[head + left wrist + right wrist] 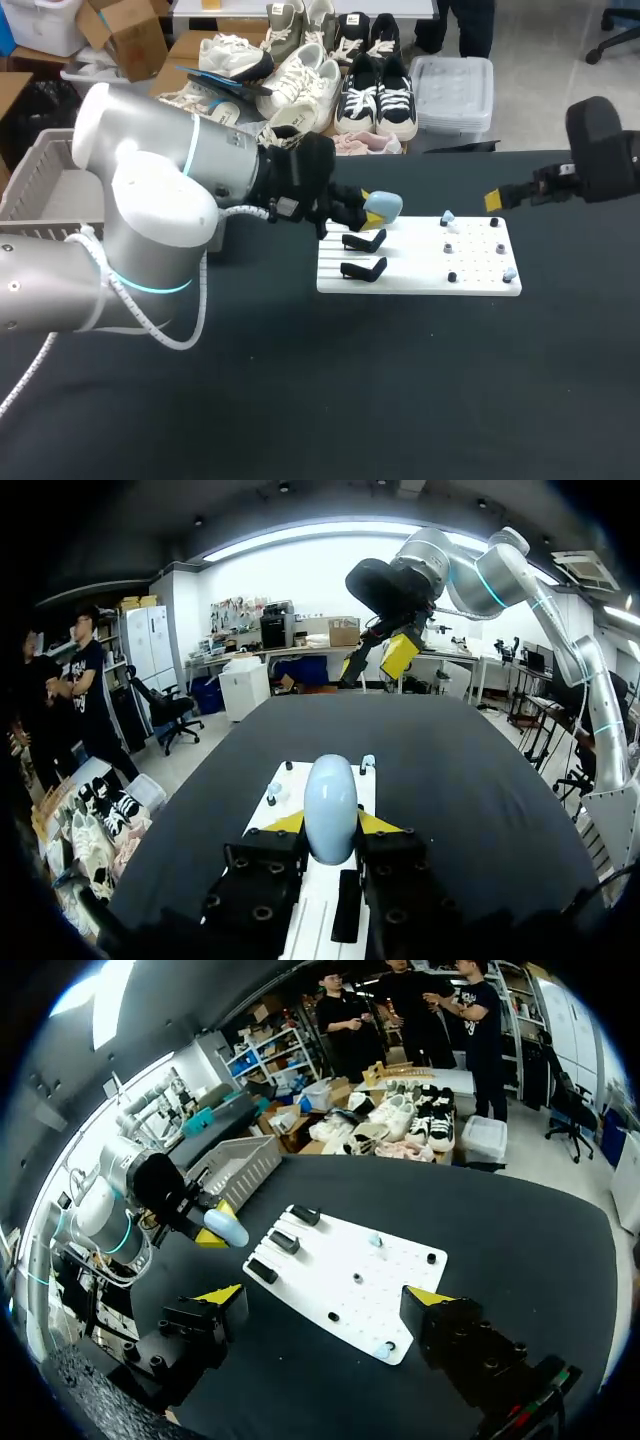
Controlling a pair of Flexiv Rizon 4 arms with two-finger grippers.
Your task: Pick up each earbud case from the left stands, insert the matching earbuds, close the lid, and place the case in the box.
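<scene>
**Findings.** The left pincer (330, 828) is found closed on the pale blue earbud case (330, 808). The case is gripped from two sides by the yellow tips, with most of its rounded shell standing out ahead of them. It is held clear above the left end of the white board (420, 262), over the black stands (363, 268). The board lies on the worktop (400, 400), towards its far edge. No open lid is seen on the case.

The right pincer (325, 1295) is spread wide with nothing in it and hovers near the board's right end. Two pale earbuds (447, 218) are noted on that end, one by the board's far edge and one at its near right corner. The box (40, 185) sits at the worktop's far left corner, behind the left arm.

**Risks, as judged.**
- The shell is smooth and curved and is held near one end only. Slipping or twisting may be caused when the lid is pried up or an earbud is pressed in.
- The earbuds are small, so a poor grip or a drop may be expected.
- A clash of the two pincers is possible once they are brought together over the board.
</scene>
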